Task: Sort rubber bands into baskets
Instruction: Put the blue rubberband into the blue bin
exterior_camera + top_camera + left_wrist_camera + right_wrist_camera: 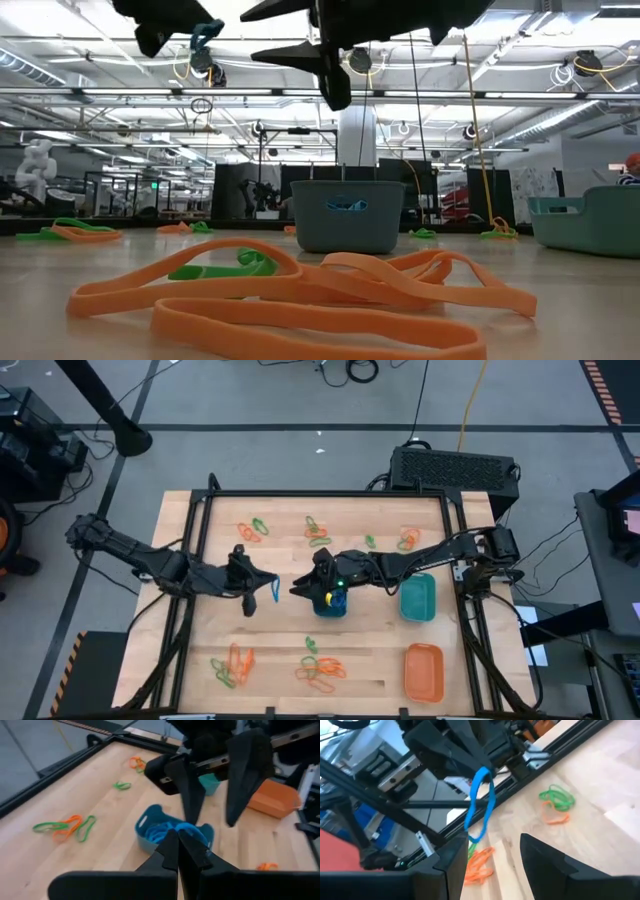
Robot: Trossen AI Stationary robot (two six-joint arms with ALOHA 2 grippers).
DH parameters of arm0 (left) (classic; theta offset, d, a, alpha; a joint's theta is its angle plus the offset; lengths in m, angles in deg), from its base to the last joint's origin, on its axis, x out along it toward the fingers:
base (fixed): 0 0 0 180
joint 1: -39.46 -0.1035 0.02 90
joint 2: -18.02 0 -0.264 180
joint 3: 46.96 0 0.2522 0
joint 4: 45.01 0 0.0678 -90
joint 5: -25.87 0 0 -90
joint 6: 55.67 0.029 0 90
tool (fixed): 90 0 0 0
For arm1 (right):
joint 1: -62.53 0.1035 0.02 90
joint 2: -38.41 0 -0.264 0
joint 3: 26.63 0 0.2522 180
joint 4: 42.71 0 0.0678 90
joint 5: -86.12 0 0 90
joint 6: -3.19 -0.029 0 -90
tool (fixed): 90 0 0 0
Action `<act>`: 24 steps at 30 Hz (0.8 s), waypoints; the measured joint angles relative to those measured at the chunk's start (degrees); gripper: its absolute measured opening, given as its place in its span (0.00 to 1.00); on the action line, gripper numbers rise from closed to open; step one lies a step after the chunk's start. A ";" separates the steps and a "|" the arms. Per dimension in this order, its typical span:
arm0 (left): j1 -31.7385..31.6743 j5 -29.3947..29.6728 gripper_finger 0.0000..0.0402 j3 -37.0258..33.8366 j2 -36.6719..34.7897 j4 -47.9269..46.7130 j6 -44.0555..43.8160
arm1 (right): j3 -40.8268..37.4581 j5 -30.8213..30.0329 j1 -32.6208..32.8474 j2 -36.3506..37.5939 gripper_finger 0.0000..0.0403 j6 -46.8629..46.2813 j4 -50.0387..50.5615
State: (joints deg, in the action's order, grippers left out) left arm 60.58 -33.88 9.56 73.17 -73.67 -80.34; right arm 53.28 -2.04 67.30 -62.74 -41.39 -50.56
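Left gripper (272,589) pinching a thin blue rubber band (481,804), dangling above bare wood just beside the small blue plastic basket (331,603). Right gripper (300,588) spread wide, hovering by that basket, facing the left one.

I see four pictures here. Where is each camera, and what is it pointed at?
High view: above the table, looking straight down; both arms show, the left gripper holding a blue rubber band.
Low view: at table-top height, looking level across orange rubber bands toward the blue basket; the grippers hang from above.
Left wrist view: on the left arm, looking past its shut fingers at the blue basket and the right gripper.
Right wrist view: on the right arm, facing the left gripper.
All four share the blue band.
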 joint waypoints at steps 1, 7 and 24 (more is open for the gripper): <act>-0.60 -0.67 0.00 0.00 0.00 0.46 0.10 | 0.00 -0.93 0.02 0.07 0.42 0.01 0.06; -3.51 -2.89 0.00 0.02 0.76 1.68 0.11 | 0.00 -4.50 0.22 0.11 0.42 0.61 -1.89; -6.36 -7.82 0.00 0.09 7.04 9.03 1.47 | 0.00 -5.02 0.22 0.16 0.42 1.84 -0.10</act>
State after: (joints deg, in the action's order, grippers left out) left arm 54.22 -41.70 9.65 80.21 -64.64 -78.87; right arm 53.28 -7.06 67.53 -62.58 -39.55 -50.66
